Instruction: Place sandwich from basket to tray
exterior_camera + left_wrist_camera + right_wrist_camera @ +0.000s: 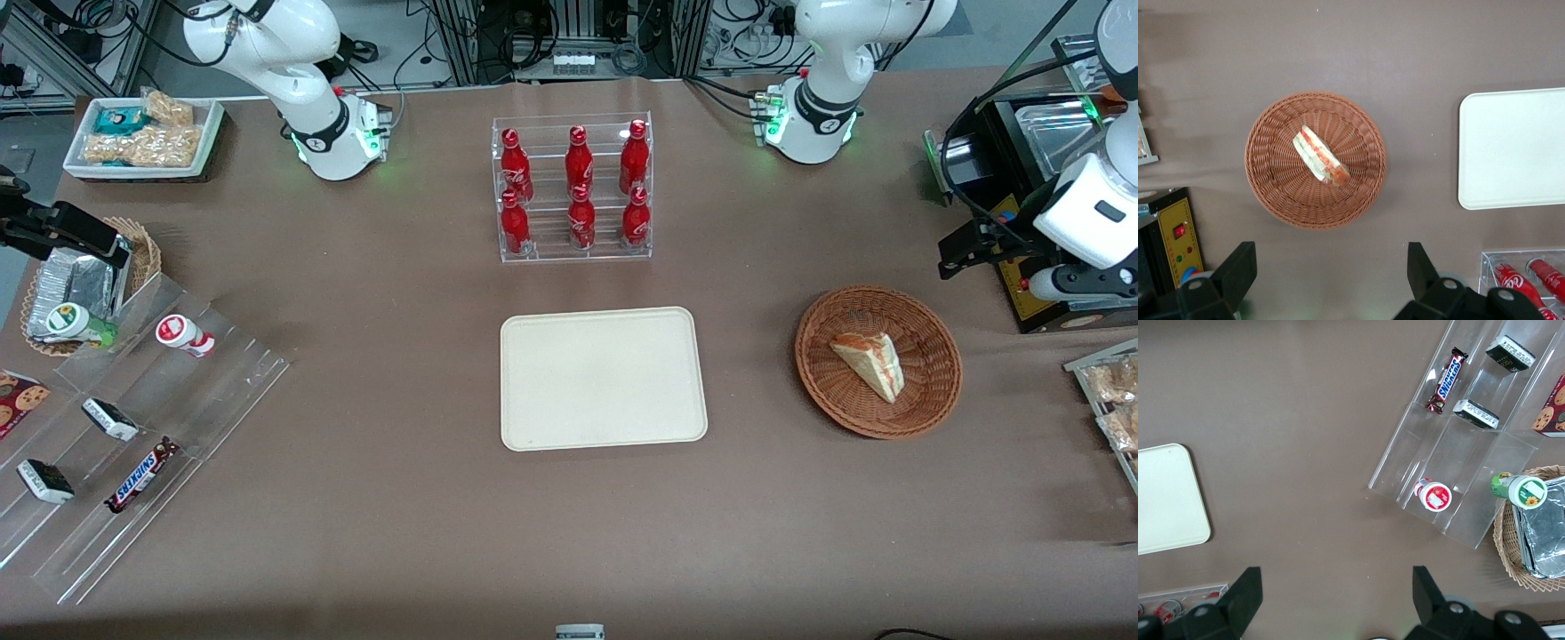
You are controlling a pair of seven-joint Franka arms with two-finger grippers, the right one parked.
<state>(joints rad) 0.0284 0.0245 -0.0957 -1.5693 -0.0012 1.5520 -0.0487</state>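
Lying in the basket [878,362], the sandwich [869,363] occupies the right-centre of the front frame: a wrapped triangular wedge, pale bread, red-orange and green filling visible along its cut edge in the left wrist view [1320,155]. It rests on the woven floor of the basket [1315,160], close to the middle, touching nothing else.

Tray [603,379]: cream, rectangular, rounded corners, low rim; centre of the front frame, well apart from the basket, nothing on it. One end of it also shows in the left wrist view [1511,149].

Gripper [965,251]: at the right edge of the front frame, raised above the table, toward the working arm's end and farther from the front camera than the basket. In the left wrist view the gripper [1328,273] stands with its two dark fingers [1238,270] spread wide, holding nothing, clear of the basket rim.

Other items, front frame:
- Clear rack of red bottles [573,189], upper centre, farther from the camera than the tray.
- Clear stepped display [133,436], lower left, carrying a chocolate bar [140,475] and small packets.
- Small wicker basket [142,258] with foil packs, left edge.
- White tray of snacks [147,138], upper left.
- Brown table [400,356] beneath all.
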